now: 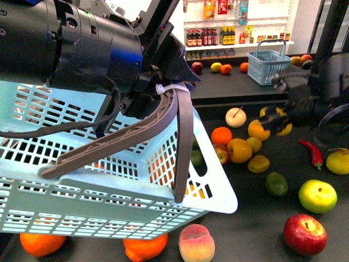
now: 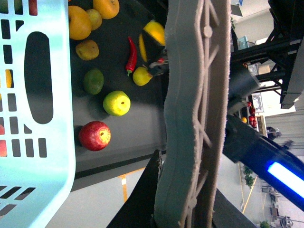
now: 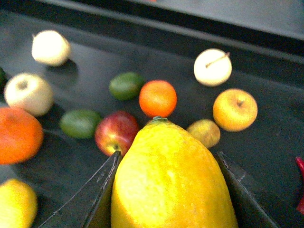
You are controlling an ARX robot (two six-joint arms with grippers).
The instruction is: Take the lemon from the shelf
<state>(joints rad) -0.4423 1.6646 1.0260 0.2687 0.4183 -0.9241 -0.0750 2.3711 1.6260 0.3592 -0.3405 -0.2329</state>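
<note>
Though half-hidden, lemon (image 3: 171, 190) within right tool (image 3: 168, 156)

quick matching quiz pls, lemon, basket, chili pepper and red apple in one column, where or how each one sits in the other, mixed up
1 lemon
2 light blue basket
3 red chili pepper
4 red apple

a on the shelf deck beside the yellow-green apple
b hanging by its handle
c between the right gripper's fingers
d long and thin, lying on the deck

Pairs: 1-c, 2-b, 3-d, 4-a
</note>
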